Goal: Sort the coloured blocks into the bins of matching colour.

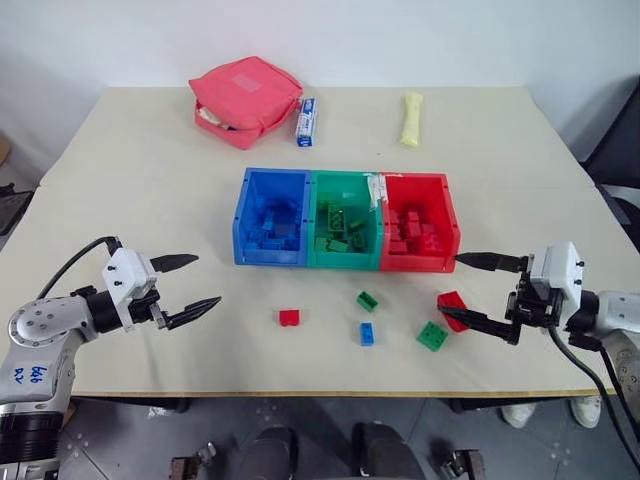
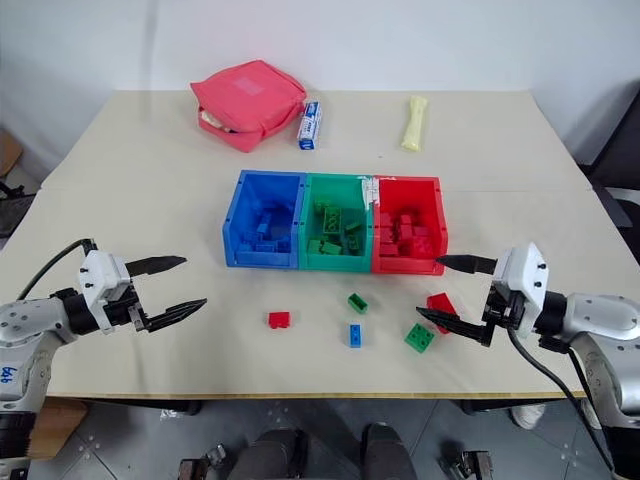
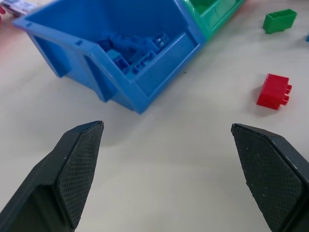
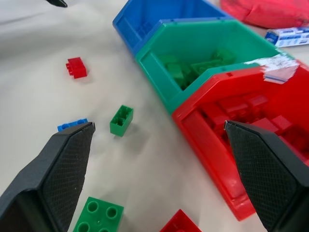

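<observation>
Both end effectors, left (image 1: 186, 286) and right (image 1: 478, 291), gape wide, empty.

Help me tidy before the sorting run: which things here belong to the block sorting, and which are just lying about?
Part of the job:
- blue bin, green bin, red bin
- loose blocks: small red block, small green block, blue block, flat green block, larger red block

Lying about:
- pink pouch
- small blue-and-white packet
- pale yellow roll
</observation>
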Motion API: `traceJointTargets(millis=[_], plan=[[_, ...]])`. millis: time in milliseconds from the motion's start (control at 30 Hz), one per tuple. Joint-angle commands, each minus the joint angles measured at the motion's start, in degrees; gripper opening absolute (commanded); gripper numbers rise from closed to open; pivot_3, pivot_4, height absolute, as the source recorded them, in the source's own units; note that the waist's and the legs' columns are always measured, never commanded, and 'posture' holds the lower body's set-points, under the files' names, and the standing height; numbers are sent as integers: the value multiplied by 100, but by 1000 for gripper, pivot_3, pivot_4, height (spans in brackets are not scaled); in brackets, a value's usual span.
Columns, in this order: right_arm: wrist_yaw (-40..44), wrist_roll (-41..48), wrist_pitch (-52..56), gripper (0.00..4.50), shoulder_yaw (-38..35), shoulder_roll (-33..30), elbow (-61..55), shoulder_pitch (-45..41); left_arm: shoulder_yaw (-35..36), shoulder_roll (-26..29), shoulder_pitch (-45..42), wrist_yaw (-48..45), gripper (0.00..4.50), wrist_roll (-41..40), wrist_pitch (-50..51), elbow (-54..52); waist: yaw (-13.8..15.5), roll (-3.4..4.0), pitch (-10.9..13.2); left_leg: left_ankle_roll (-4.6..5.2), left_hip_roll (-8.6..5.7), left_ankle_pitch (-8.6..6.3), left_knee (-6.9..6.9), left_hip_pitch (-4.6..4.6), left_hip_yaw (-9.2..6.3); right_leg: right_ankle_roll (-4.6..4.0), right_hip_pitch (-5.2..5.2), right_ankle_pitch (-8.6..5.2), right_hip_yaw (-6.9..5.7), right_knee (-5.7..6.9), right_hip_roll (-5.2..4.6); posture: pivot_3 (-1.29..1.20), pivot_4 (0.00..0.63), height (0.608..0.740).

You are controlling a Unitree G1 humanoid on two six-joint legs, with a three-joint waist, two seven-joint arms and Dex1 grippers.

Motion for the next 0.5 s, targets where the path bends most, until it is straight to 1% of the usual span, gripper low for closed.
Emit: traceJointTargets(millis=[33, 133, 233, 333, 367, 433, 500], plan=[[-185, -95, -158, 4500, -171, 105, -95, 57, -98, 52, 127, -49, 4488, -13, 65, -424, -4, 0, 0, 0, 0, -1, 0, 0, 1, 0, 0, 0, 1, -1, 0, 0, 150, 740], [-539, -115, -100, 4500, -437, 204, -172, 192, -263, -166, 28, 19, 4488, -249, 291, -715, 4, 0, 0, 1, -1, -1, 3, -2, 1, 1, 1, 1, 1, 1, 0, 0, 150, 740], [-975, -58, -36, 4500, -998, 329, -418, 600, -510, -366, -91, 101, 4488, -338, 524, -1102, 77, 0, 0, 0, -2, 0, 12, -3, -3, 1, 1, 1, -1, 12, -1, 0, 150, 740], [-716, -204, -186, 4500, -1479, 272, -683, 1589, -919, -688, -232, 273, 4488, -345, 704, -1616, 139, -1, -1, -2, -2, 1, 13, 0, -3, 2, 1, 1, 1, 21, 2, 0, 150, 740], [-655, -335, -409, 4500, -1673, 288, -550, 1838, -1155, -829, -300, 306, 4488, -290, 731, -1760, 155, -1, -1, -2, 0, 1, 14, 1, -4, 1, 2, 1, 0, 24, 4, 0, 150, 740], [-586, -480, -684, 4500, -1926, 295, -231, 2110, -1546, -978, -365, 223, 4488, -124, 659, -1888, 146, -1, -1, 0, -4, 2, 18, 1, 3, 3, 6, 1, 5, 24, 3, 0, 150, 740], [-528, -487, -677, 4500, -2044, 275, -30, 2308, -1837, -953, -349, 87, 4488, 135, 431, -1934, 114, -1, -1, 6, -8, 4, 24, 5, 13, 9, 12, 5, 12, 21, 3, 0, 150, 740]])
